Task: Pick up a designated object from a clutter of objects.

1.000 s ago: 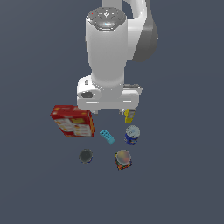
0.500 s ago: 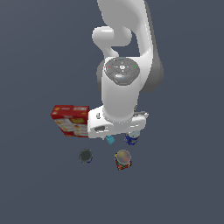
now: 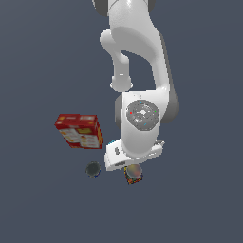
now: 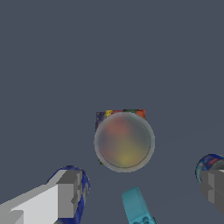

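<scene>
We see the small short can with a red, orange and dark multicoloured label and a pale round top [image 3: 134, 173] [image 4: 124, 141] standing upright on the dark grey floor [image 3: 42, 209], just under the lower edge of the white robot arm [image 3: 138, 128] in the exterior view. In the wrist view it sits near the middle of the frame, its lid facing the camera, clear of everything around it.

The gripper [image 4: 135, 194] has its two grey fingers [image 4: 65, 194] spread wide; we see nothing between them, and the can lies beyond the fingertips, not between them. A tiny cyan block [image 4: 136, 205] lies between the can and the camera's edge, and a blue-and-white can [image 4: 81, 183] shows partly behind one finger; another blue shape behind the other finger we cannot identify.

In the exterior view, a smaller dark grey can [image 3: 93, 169] stands at about nine o'clock from the multicoloured can, apart from it. A big red box [image 3: 79, 131] lies at roughly ten o'clock, farther off.
</scene>
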Tool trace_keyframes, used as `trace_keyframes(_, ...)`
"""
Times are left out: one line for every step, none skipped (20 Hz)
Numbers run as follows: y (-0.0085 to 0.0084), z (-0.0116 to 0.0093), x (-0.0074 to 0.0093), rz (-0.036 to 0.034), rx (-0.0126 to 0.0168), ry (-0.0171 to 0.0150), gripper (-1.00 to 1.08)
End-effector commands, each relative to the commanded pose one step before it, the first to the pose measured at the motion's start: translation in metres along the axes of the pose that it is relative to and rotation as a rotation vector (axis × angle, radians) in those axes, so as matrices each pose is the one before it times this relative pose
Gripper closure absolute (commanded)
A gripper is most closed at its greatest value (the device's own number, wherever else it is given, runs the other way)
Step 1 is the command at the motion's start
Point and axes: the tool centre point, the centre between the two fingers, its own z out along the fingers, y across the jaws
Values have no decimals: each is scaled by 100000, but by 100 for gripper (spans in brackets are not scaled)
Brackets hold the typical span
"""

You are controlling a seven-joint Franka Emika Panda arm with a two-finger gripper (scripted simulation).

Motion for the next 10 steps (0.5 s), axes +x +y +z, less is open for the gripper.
trace_keyframes(-260, 1087, 657, -1613, 85, 418, -92)
trace_keyframes(-84, 345, 177, -474, 41, 84, -92)
trace_keyframes(-74, 300, 152, -412, 36, 74, -92)
trace_keyframes(-61, 256, 126, -345, 31, 62, -92)
trace_keyframes(-53, 209, 103, -287, 27, 52, -92)
trace_keyframes(-36, 164, 78, -214, 20, 39, -92)
trace_keyframes(-34, 116, 57, -166, 16, 30, -92)
trace_keyframes(-18, 70, 34, -96, 9, 17, -92)
trace_keyframes(15, 27, 6, 0, 0, 0, -92)
trace_keyframes(-20, -83, -93, 132, 25, -142, -92)
